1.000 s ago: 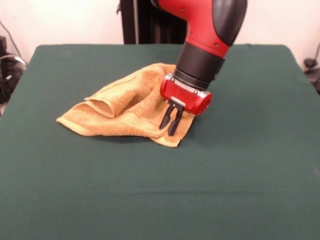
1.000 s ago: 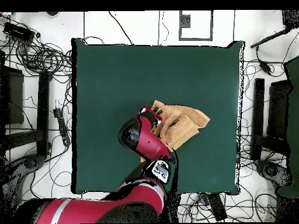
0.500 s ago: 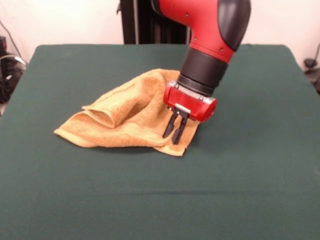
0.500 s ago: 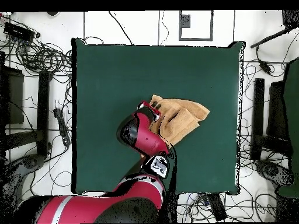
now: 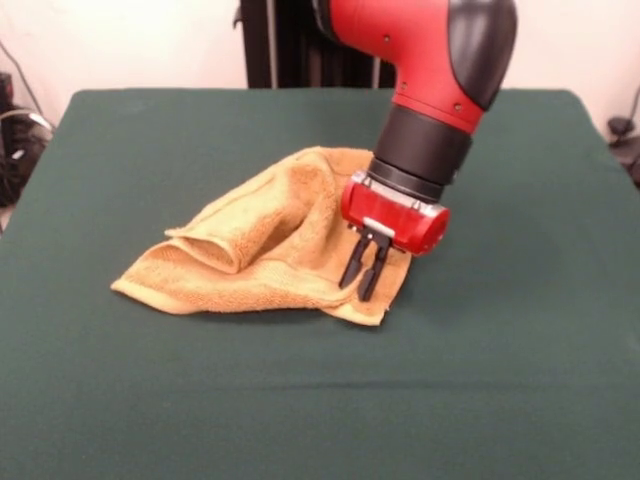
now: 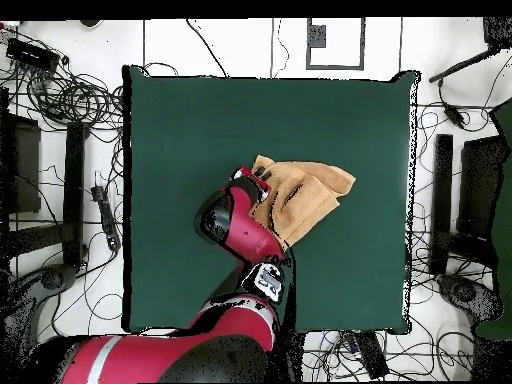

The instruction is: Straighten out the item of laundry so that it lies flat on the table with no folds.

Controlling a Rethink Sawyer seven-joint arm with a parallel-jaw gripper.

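Observation:
The item of laundry, a mustard-yellow terry towel [image 5: 250,250], lies rumpled near the middle of the green table [image 5: 200,400], with a raised fold running across it and a doubled-over flap on its left. My gripper [image 5: 361,285] points down at the towel's right near corner, its two black fingers close together and shut on the cloth there. In the overhead view the towel [image 6: 305,195] spreads to the right of the gripper [image 6: 260,176] on the table [image 6: 200,120], and the red arm covers its lower left part.
A black post [image 5: 270,45] stands behind the table's far edge. Cables and dark stands [image 6: 75,170] crowd the floor on both sides of the table, in the overhead view.
The gripper has moved toward the table's near right in the front view, and the towel's corner has slid along with it. The towel has stretched out a little.

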